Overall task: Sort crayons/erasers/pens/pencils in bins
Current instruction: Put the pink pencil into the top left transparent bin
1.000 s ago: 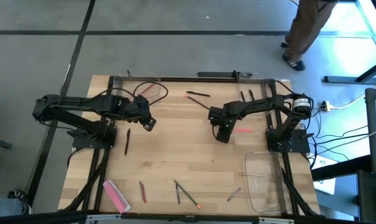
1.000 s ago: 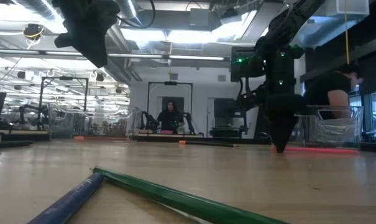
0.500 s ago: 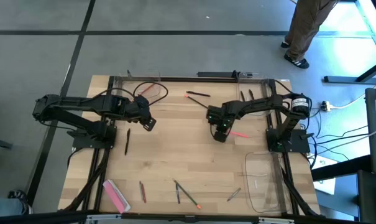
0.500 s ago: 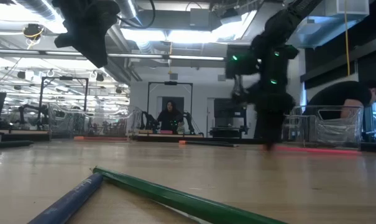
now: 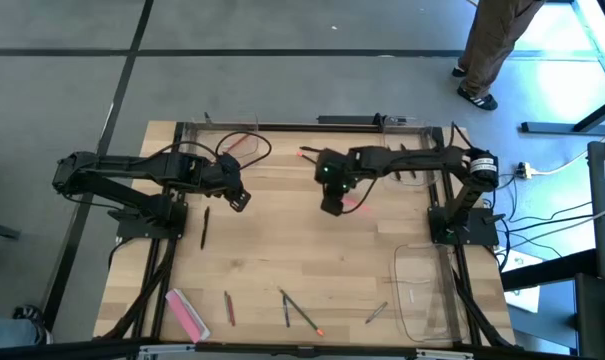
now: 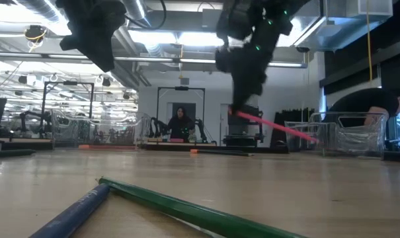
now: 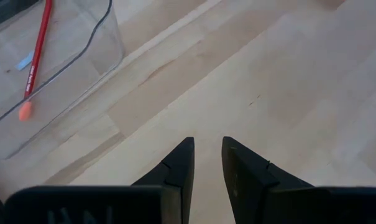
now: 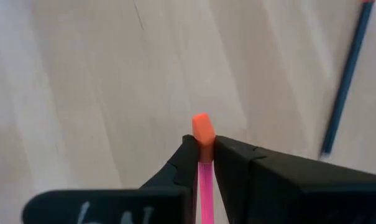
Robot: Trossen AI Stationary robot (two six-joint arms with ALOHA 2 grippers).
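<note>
Nearest the bench's front edge lie the unsorted things: the wide pink bar (image 5: 187, 313), a dark red pencil (image 5: 229, 308), the crossed pencils (image 5: 300, 311) with an orange tip, and another short pencil (image 5: 376, 313). In the low view a green pencil (image 6: 186, 208) and a blue one (image 6: 71, 213) lie right at the camera. One clear bin (image 5: 427, 292) sits at the front corner on the right arm's side.

Farther in, above mid-bench, the right gripper (image 5: 331, 203) is clamped on a pink crayon (image 6: 274, 125). The low view shows it lifted off the wood, its free end slanting down and away from the fingers; the right wrist view shows the crayon's orange tip (image 8: 202, 129) standing just proud of the two fingers pinching it.

The bin at the back corner on the left arm's side (image 5: 227, 140), already holding a red stick (image 7: 37, 48), lies beyond and to the left of the held crayon, so I judge the carry runs that way, with the crayon's long axis needing to line up with the bin's length. The left gripper (image 5: 239, 198) hovers just in front of that bin, nearer to it than the right, fingers a little apart and holding nothing. A black pen (image 5: 204, 226) lies just in front of it. Near the back edge lie another pen with a crayon (image 5: 317, 152).
</note>
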